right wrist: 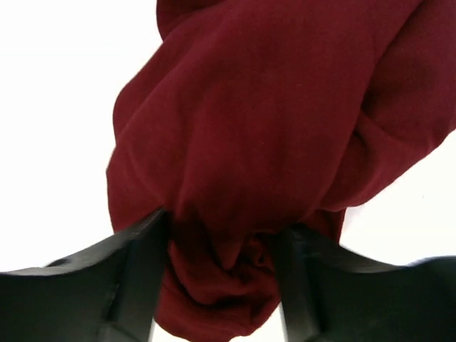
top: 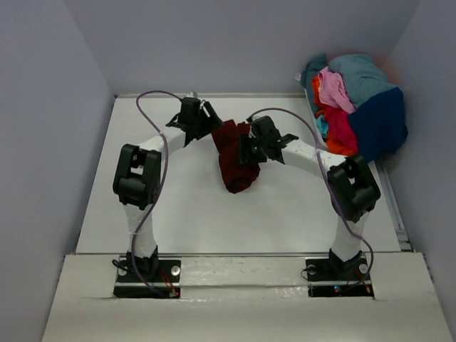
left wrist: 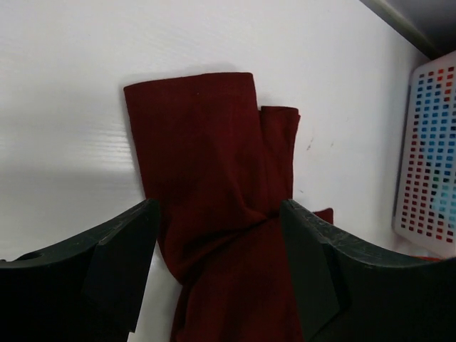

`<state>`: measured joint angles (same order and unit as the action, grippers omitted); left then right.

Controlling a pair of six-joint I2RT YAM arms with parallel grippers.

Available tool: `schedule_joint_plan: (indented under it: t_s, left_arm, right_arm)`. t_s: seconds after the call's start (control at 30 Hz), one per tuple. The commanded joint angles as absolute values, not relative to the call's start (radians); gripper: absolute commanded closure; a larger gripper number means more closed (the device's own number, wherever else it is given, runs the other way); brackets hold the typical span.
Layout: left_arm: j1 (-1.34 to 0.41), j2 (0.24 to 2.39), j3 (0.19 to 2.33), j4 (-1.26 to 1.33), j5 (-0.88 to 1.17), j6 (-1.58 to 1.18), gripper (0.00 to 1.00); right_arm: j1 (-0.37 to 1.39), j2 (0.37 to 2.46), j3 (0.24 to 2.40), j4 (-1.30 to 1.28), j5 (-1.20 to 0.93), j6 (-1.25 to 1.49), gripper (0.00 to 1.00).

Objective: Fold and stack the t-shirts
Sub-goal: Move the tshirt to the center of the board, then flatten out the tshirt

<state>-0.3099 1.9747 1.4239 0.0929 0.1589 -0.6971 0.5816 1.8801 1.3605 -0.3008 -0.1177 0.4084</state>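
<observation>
Barely begun: my right gripper is closing on the bunched dark maroon cloth t-shirt; whether my left gripper grips, I cannot tell; heaped colourful shirts wait.

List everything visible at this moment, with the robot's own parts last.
maroon t-shirt: one, dark maroon, bunched at mid-table between the two end effectors.
t-shirt pile: at least four garments, teal, pink, navy and red, heaped in the basket.
basket: one, white perforated plastic, far right corner of the table.
table: one, white, under everything.
left arm: one, white with black joints and a purple cable, base at the near edge.
right arm: one, same colours, base at the near edge.
left end effector: one, black, fingers either side of the maroon cloth; grip unclear.
right end effector: one, black, still closing on a bunch of the maroon t-shirt.
</observation>
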Motion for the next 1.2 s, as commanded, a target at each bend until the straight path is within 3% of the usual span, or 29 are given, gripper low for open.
schedule_joint_plan:
  t_s: [0.0,0.13,0.23,0.43,0.6,0.63,0.73,0.93,1.17]
  left_arm:
    - [-0.328,2.032,1.534,0.107,0.019,-0.741,0.21]
    - [-0.328,2.098,1.574,0.098,0.009,-0.768,0.21]
    - [-0.337,2.149,1.606,0.063,-0.058,-0.787,0.23]
    - [-0.337,2.218,1.686,0.026,-0.06,-0.793,0.4]
    - [-0.357,2.282,1.75,0.003,-0.045,-0.795,0.7]
    - [-0.357,2.292,1.753,0.002,-0.038,-0.795,0.8]
    - [-0.357,2.267,1.726,0.012,-0.037,-0.802,0.94]
    - [-0.319,2.117,1.66,0.005,-0.058,-0.69,0.94]
    - [-0.195,1.694,1.566,-0.065,-0.12,-0.443,0.94]
  right_arm:
    - [0.581,1.875,1.374,-0.224,-0.129,0.414,0.45]
    - [0.581,1.849,1.355,-0.227,-0.132,0.44,0.82]
    - [0.581,1.824,1.328,-0.23,-0.127,0.44,0.93]
    - [0.581,1.714,1.293,-0.248,-0.109,0.439,0.93]
    - [0.581,1.612,1.292,-0.261,-0.091,0.428,0.93]
    - [0.581,1.596,1.307,-0.279,-0.087,0.422,0.93]
    - [0.581,1.571,1.319,-0.305,-0.054,0.422,0.93]
    - [0.581,1.519,1.457,-0.446,0.029,0.417,0.93]
    - [0.581,1.401,1.816,-0.583,0.19,0.264,0.93]
